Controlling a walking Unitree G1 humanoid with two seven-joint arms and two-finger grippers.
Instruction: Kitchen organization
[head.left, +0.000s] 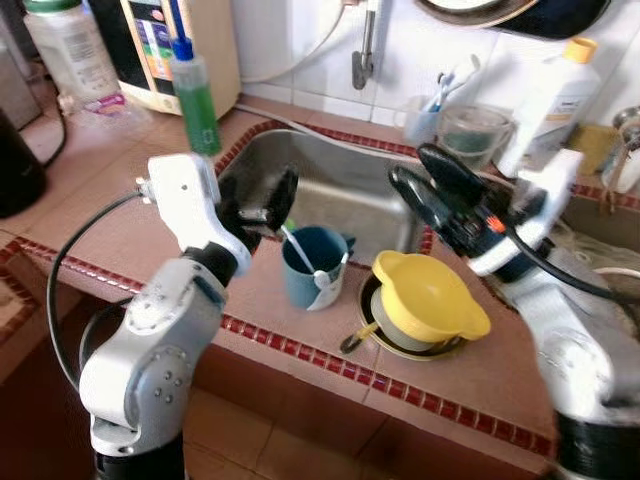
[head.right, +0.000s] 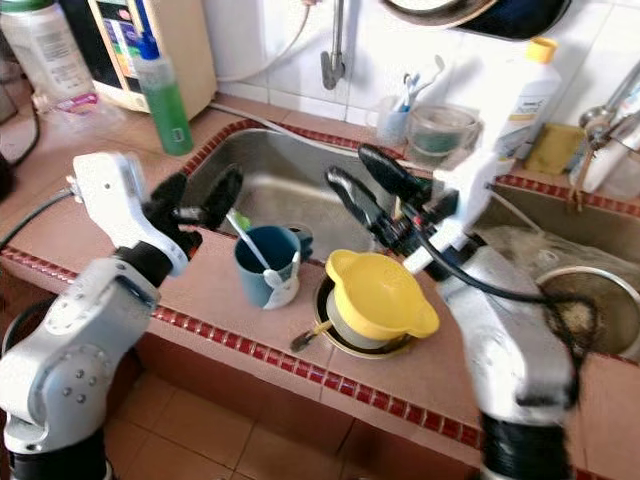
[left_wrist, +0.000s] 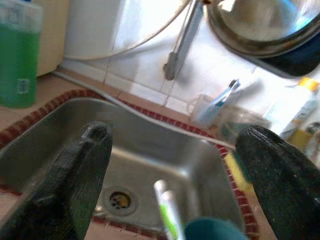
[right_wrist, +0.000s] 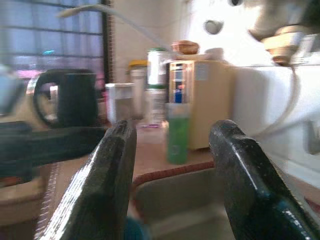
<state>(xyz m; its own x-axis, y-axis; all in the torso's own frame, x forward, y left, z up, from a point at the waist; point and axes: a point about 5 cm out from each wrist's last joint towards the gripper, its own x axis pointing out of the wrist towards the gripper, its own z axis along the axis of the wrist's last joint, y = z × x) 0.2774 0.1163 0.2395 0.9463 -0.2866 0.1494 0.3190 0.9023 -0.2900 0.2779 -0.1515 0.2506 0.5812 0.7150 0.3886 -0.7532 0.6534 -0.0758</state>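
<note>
Blue mug (head.left: 312, 264) beside (untouched) left fingers (head.left: 281, 199)

One blue mug (head.left: 310, 262) sat on the counter with one white spoon (head.left: 300, 250) in it. There was one yellow bowl (head.left: 428, 297), one green soap bottle (head.left: 195, 95), one white bottle with a yellow cap (head.left: 552, 98), one glass cup (head.left: 470, 133), one toothbrush cup (head.left: 421, 122), one steel sink (head.left: 340, 185), and two black-fingered grippers, left gripper (head.left: 262, 207) and right gripper (head.left: 425, 180).
</note>
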